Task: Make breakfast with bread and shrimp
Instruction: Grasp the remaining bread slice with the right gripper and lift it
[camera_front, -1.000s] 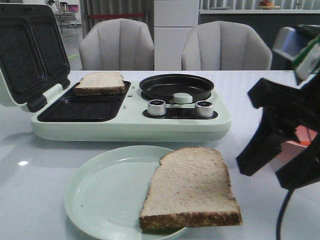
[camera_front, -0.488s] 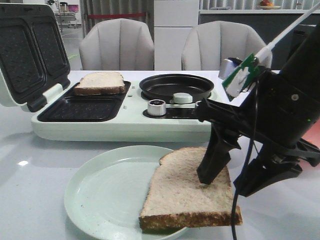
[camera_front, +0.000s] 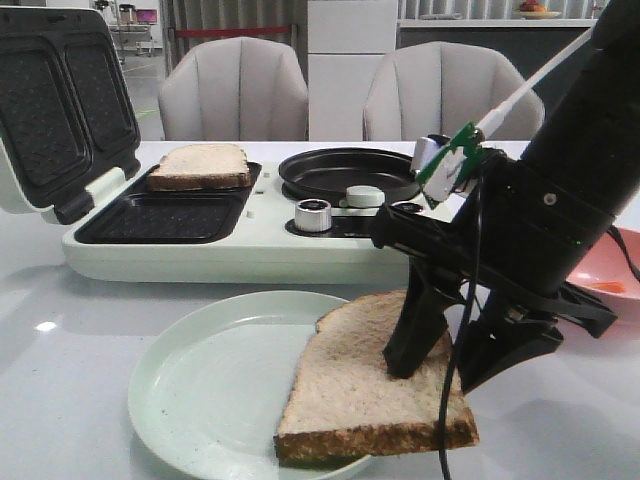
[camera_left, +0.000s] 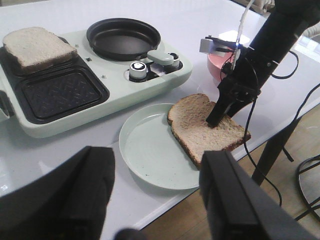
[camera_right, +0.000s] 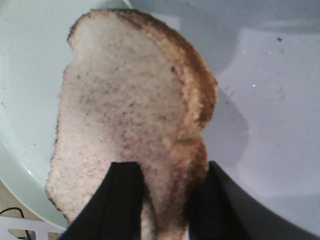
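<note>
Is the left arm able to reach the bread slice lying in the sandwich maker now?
Probably yes. The bread slice lies uncovered under the raised lid, nothing stands between it and the open left end effector.

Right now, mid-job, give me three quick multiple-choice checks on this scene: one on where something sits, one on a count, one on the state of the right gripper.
1. Where is the bread slice that is not on the plate?
A. In the round pan
B. In the back tray of the sandwich maker
C. On the bare table

2. How many bread slices are visible?
A. One
B. Two
C. Three

3. What is the right gripper doing?
A. Hanging open, far from the food
B. Closing on a knob
C. Straddling the edge of the plate's slice

Answers: 1 B, it lies in the sandwich maker tray nearer the open lid. 2 B, one there, one on the plate. 3 C, the right wrist view shows a finger on either side of the crust.
</note>
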